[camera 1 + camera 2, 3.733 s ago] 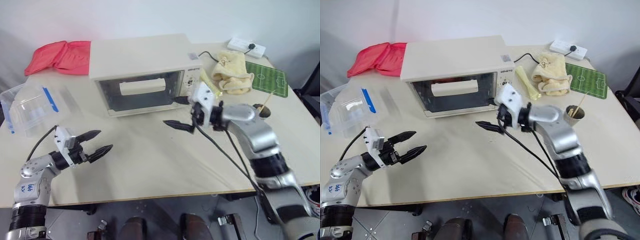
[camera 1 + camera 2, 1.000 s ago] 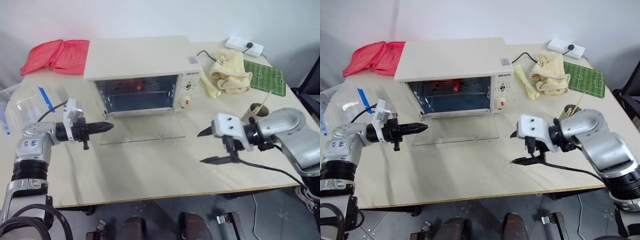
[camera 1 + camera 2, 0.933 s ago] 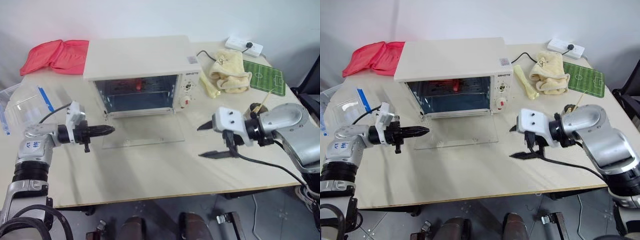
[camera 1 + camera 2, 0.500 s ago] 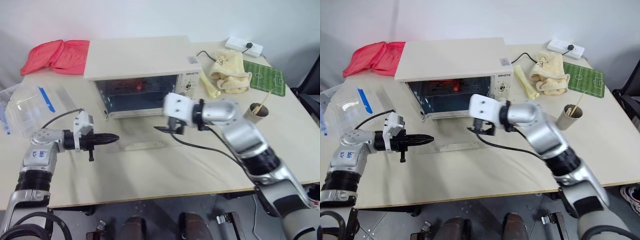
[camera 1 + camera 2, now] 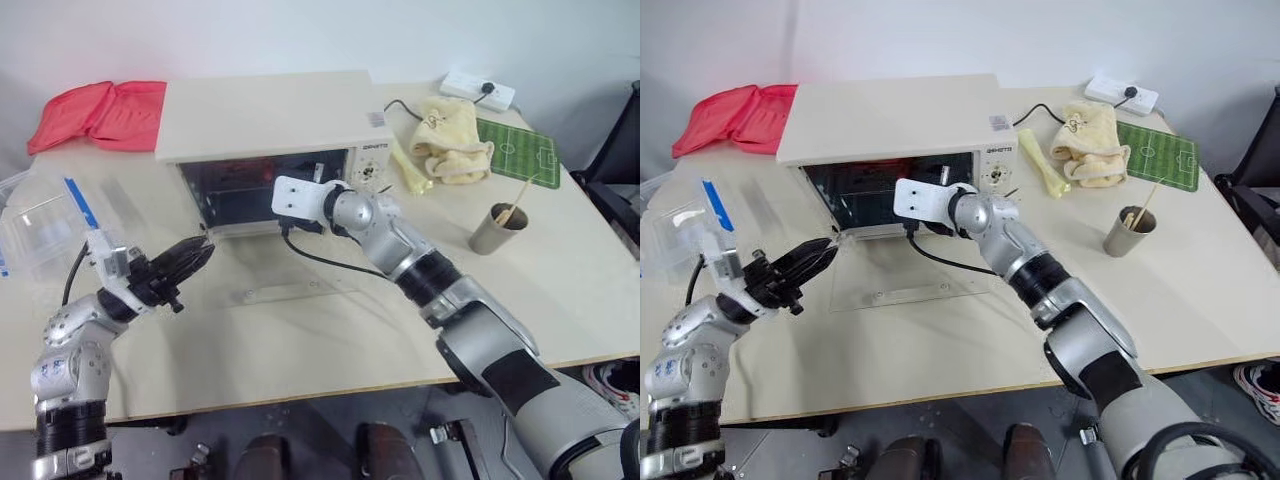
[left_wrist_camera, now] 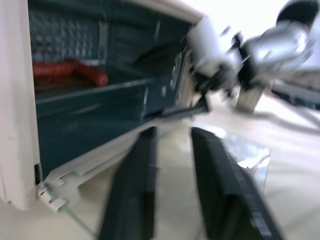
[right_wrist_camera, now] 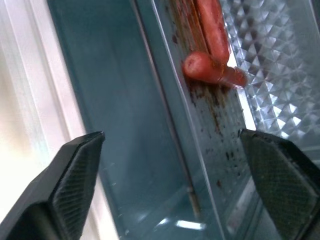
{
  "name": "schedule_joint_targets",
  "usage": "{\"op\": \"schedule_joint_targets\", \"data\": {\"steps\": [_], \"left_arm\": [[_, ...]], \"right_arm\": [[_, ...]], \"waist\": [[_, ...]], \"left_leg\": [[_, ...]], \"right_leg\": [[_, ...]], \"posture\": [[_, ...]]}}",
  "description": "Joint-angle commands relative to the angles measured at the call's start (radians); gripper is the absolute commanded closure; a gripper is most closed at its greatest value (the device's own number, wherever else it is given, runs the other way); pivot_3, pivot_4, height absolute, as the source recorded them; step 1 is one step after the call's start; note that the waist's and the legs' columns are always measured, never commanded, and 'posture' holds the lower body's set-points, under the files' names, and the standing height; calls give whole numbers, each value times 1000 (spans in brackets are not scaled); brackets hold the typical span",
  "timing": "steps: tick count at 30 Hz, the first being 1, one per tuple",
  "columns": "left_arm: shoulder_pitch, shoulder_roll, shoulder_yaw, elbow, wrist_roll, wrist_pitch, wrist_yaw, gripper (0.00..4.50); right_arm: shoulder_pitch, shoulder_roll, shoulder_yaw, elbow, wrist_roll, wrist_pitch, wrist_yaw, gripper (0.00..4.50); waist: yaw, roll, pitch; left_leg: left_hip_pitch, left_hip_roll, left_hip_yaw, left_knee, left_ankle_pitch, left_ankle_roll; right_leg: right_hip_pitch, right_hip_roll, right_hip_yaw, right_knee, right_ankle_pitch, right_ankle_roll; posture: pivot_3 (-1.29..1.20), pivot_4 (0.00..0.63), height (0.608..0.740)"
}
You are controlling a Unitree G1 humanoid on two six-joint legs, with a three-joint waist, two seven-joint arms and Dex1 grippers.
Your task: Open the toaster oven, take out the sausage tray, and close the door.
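The cream toaster oven (image 5: 265,115) stands at the back of the table. Its glass door (image 5: 300,275) lies flat on the table in front of it, handle bar (image 5: 285,293) toward me. Inside, the silver sausage tray (image 7: 200,130) holds two red sausages (image 7: 212,70). My right gripper (image 5: 285,215) is at the oven mouth, wide open, one finger to each side of the tray's front edge and not touching it. My left gripper (image 5: 195,255) hovers off the door's left corner, tilted upward, its fingers (image 6: 135,180) slightly parted with nothing between them.
A clear plastic box with a blue clip (image 5: 45,215) sits at the left edge and a red cloth (image 5: 95,105) at the back left. A yellow towel (image 5: 450,135), a green mat (image 5: 520,155), a power strip (image 5: 478,90) and a metal cup (image 5: 497,228) lie to the right.
The door, shut in the earliest frames, now lies open. My right gripper swung left from the oven's front right corner to the oven mouth. My left gripper drew back, tilted up and nearly closed its fingers.
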Motion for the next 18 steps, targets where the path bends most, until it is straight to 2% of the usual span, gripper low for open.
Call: {"op": "schedule_joint_targets", "data": {"steps": [1, 5, 8, 18], "left_arm": [[59, -22, 68, -110, -60, -33, 43, 2079], [112, -40, 91, -182, -109, -12, 88, 1016], [144, -50, 86, -204, -105, -16, 120, 89], [148, -44, 70, -221, -103, -15, 168, 0]], "right_arm": [[-70, 40, 15, 129, -56, -82, -81, 0], [-123, 76, 39, 261, -111, -129, -154, 0], [-148, 98, 64, 335, -158, -151, -194, 605], [-150, 122, 90, 365, -235, -190, -283, 3941]], "waist": [[-6, 0, 0], [-10, 1, 0], [-10, 1, 0], [-9, 1, 1]], "left_leg": [[0, 0, -1, 0, 0, 0], [0, 0, -2, -1, 0, -1], [0, 0, -2, -1, 0, -1], [1, 0, -2, -2, 0, -1]], "right_leg": [[0, 0, 0, 0, 0, 0], [0, 0, 0, 0, 0, 0], [0, 0, 0, 0, 0, -1], [0, 0, 0, 0, -1, -2]], "posture": [[0, 150, 740], [0, 150, 740], [0, 150, 740], [0, 150, 740]]}}
